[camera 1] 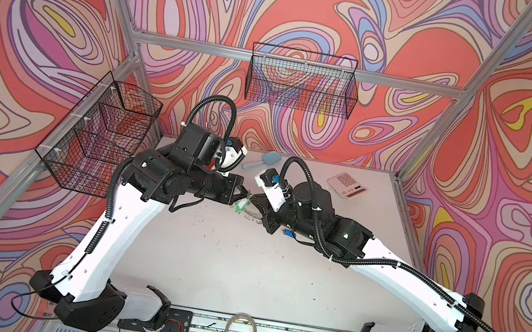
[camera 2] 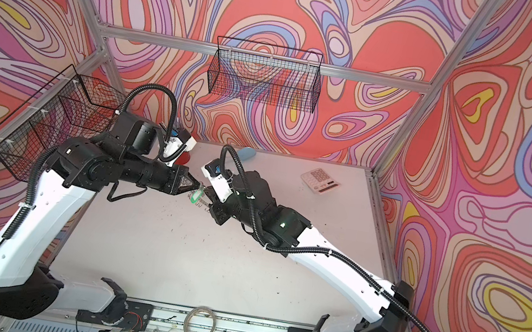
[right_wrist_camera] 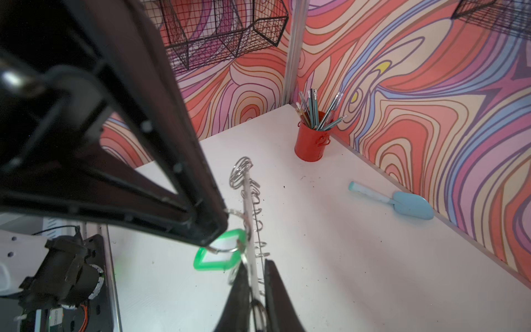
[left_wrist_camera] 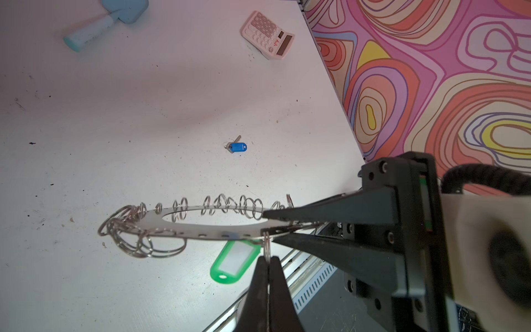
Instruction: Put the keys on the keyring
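Observation:
The keyring point(left_wrist_camera: 218, 231), a flat grey disc fringed with small wire rings, is held upright, on edge, above the white table. My right gripper point(left_wrist_camera: 265, 222) is shut on its rim; in the right wrist view the disc point(right_wrist_camera: 246, 201) shows edge-on between my right gripper point(right_wrist_camera: 254, 266) jaws. My left gripper point(left_wrist_camera: 268, 258) is shut on a thin wire ring at the disc's edge, and the green key tag point(left_wrist_camera: 234, 263) hangs from that ring. In both top views the two grippers meet at mid-table around the green tag point(camera 1: 242, 204) point(camera 2: 195, 196). The blue-tagged key point(left_wrist_camera: 237, 147) lies flat on the table.
A pink calculator point(camera 1: 346, 184) and a pale blue scoop point(camera 1: 263, 161) lie at the back of the table. A red cup of pencils point(right_wrist_camera: 311, 140) stands in the back left corner. Wire baskets point(camera 1: 303, 81) point(camera 1: 100, 134) hang on the walls. A plain thin hoop point(camera 1: 241, 329) rests on the front rail.

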`<state>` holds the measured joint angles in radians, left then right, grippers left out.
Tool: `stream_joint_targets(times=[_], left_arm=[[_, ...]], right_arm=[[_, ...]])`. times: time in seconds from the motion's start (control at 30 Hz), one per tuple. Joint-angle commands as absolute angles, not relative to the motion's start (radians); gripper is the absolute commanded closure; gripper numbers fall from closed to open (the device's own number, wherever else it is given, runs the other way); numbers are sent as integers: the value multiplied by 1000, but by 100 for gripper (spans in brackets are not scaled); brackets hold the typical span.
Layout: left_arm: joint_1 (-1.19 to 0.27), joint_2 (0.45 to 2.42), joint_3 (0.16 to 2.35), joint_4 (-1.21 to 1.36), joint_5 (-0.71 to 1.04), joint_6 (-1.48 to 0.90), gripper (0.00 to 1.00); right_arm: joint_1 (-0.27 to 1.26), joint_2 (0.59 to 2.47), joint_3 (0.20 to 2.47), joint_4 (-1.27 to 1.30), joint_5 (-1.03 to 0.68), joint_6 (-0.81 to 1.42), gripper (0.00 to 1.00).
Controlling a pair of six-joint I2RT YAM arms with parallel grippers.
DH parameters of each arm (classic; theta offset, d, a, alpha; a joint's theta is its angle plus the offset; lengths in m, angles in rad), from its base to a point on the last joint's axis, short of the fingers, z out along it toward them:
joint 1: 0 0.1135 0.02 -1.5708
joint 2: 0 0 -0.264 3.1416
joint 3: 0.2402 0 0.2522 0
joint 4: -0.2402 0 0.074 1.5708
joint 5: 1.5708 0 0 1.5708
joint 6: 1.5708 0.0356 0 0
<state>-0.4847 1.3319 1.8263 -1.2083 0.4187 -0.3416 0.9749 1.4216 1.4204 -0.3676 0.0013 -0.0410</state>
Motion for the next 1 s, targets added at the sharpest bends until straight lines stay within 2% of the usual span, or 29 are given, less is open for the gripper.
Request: stream_joint_targets(times=[0.0,0.47,0.87,0.97], left_arm=[[-488,1302,1818,-1258,455,-319,100],[-486,1246,1690,-1144,519,-339,100],[-487,1191,1600,-1044,467,-402,69],[-486,1184,1599,-1042,425,-414,65]], right_arm=[[957,1401,1402,-352,48,-32,100],[956,1365,1347,-241,-33,41,100],[955,1345,1290,-149,-94,116,100],[956,1344,1292,-150,-93,118,100]])
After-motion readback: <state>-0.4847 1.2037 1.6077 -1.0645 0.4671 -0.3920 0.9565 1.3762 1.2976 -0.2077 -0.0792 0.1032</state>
